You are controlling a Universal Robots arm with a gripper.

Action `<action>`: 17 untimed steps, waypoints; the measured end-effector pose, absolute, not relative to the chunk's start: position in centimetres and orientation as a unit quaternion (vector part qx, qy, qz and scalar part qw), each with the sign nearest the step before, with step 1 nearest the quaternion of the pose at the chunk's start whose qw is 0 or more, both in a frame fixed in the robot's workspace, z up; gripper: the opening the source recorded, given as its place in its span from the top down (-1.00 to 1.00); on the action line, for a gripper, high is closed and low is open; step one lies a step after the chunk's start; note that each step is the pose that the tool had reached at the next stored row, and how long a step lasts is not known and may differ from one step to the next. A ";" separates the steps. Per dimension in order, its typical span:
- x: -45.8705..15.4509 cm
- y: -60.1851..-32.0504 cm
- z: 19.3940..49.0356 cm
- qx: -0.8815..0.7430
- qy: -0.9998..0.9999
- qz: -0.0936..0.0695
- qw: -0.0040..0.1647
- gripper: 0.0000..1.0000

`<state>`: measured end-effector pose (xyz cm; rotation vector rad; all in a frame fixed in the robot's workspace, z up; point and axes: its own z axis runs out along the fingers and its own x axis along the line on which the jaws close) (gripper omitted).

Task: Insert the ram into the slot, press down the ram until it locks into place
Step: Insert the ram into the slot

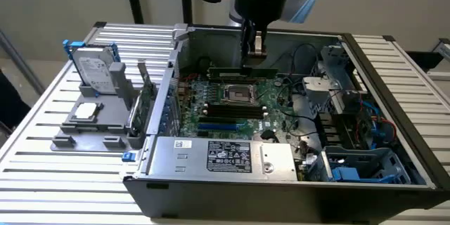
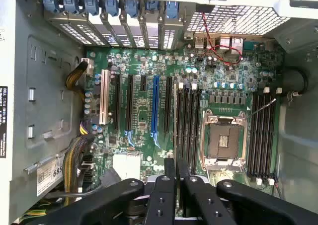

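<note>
**Green ram [image 1: 241, 71] held over the open case**

Ram, long edge level, is clamped between the jaws of the gripper [image 1: 254, 51]. It hangs in the air above the motherboard [image 1: 211, 125], clear of the black slots [image 1: 232, 110] that run beside the processor socket [image 1: 237, 94]. The computer case [image 1: 393, 130] lies open on a slatted surface [image 1: 42, 183].

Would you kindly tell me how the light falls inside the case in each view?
Exterior view: soft, even light reaches the motherboard; the drive bays sit in shadow. Wrist view: board evenly lit, the vent grille glares white, the gripper reads dark.
</note>
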<state>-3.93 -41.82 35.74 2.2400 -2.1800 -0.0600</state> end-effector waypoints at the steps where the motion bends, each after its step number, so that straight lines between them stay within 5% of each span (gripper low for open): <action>1: -3.9 -41.8 35.7 0.716 -0.697 -0.019 0.008 0.74; 17: -3.9 -41.8 35.3 0.707 -0.707 -0.019 0.007 0.74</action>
